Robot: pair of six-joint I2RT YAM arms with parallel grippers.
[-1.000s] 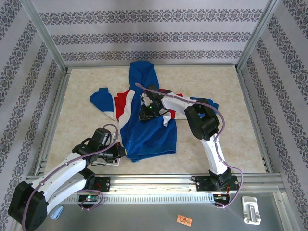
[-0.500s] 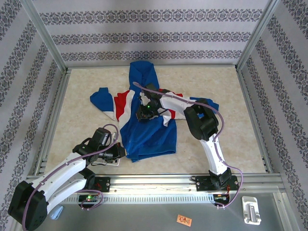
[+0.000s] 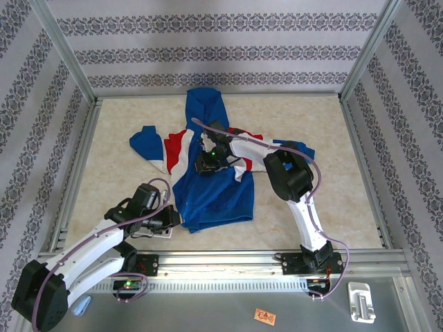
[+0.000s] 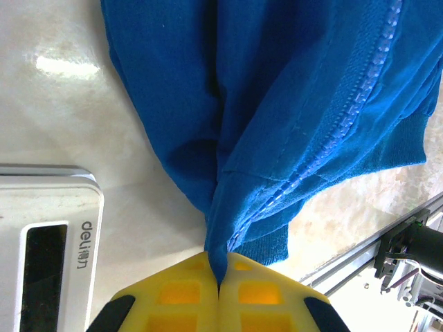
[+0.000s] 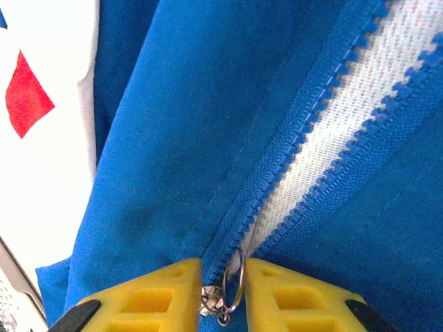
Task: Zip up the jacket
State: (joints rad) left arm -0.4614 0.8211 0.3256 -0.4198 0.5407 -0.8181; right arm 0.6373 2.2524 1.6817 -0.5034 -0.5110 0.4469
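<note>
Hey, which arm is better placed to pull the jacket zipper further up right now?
Right. The right gripper pinches the zipper pull at the chest, with open teeth ahead of it. The left gripper is clamped on the jacket hem, so it likely serves best as the anchor.

My matt plastic fingers (image 5: 138,304), soft matt cloth jacket (image 5: 159,138), moulded plastic zipper teeth (image 5: 308,121), shiny metal zip pull (image 5: 220,299), smooth glossy worktop (image 4: 55,104)

Beige marbled tabletop (image 3: 315,121), striped patterned wallpaper walls (image 3: 221,48), aluminium frame rails (image 3: 228,255); even light
</note>
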